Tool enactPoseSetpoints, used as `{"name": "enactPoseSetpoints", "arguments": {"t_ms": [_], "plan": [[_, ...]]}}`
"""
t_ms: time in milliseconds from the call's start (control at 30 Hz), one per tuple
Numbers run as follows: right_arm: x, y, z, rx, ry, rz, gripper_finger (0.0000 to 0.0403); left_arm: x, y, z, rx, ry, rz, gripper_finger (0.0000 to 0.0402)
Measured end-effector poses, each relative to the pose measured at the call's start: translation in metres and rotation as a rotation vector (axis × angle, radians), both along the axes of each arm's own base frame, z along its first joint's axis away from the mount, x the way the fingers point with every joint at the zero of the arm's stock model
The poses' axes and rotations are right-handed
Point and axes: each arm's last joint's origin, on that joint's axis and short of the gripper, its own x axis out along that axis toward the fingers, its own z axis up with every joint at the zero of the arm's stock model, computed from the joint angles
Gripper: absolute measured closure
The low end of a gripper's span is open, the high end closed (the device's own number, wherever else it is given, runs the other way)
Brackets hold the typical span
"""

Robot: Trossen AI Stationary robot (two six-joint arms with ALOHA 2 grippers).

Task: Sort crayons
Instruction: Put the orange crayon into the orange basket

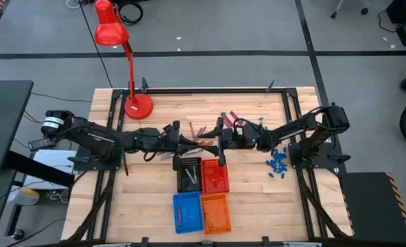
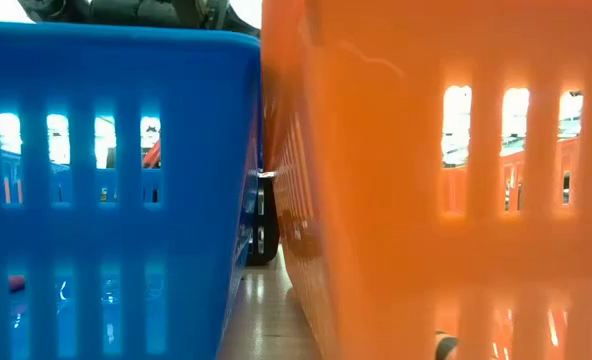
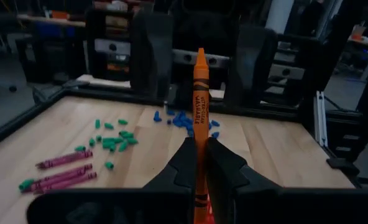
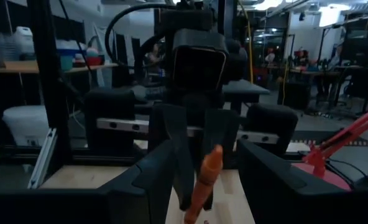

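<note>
Gripping an orange crayon (image 3: pixel 199 106) level between its closed fingers, the left tool (image 3: pixel 199 163) faces the right tool (image 4: pixel 199 186), whose fingers stand open around the crayon's tip, so the handover looks unfinished and closing the right tool's fingers on the crayon comes next.

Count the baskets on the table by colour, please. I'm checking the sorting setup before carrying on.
Black basket: 1
Red basket: 1
Blue basket: 1
Orange basket: 1
Total: 4 baskets
</note>
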Motion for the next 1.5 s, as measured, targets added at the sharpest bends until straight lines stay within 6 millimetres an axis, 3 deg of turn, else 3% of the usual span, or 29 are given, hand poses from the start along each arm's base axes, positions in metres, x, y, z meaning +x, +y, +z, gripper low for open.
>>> {"name": "enactPoseSetpoints", "arguments": {"t_ms": [367, 633, 767, 833, 1167, 1500], "plan": [[0.000, -0.001, 0.004, -0.004, -0.038, -0.002, 0.0243, 0.005, 0.000, 0.005, 0.063, -0.109, -0.004, 0.0378], [0.000, -0.001, 0.004, -0.009, -0.040, -0.002, 0.0331, 0.005, 0.000, 0.005, 0.062, -0.107, 0.000, 0.0373], [0.000, -0.001, 0.003, -0.008, -0.033, -0.007, 0.0373, 0.005, 0.000, 0.005, 0.063, -0.101, 0.008, 0.0350], [0.000, -0.003, 0.002, -0.009, -0.025, -0.018, 0.0376, 0.005, 0.001, 0.003, 0.067, -0.085, 0.044, 0.0331], [0.001, -0.009, -0.009, 0.131, 0.090, -0.127, 0.0352, 0.001, -0.001, -0.020, 0.202, 0.172, 0.036, 0.0228], [-0.001, 0.010, -0.023, 0.519, 0.233, -0.047, 0.0355, -0.013, -0.017, -0.049, 0.231, 0.496, -0.055, 0.0217]]}}
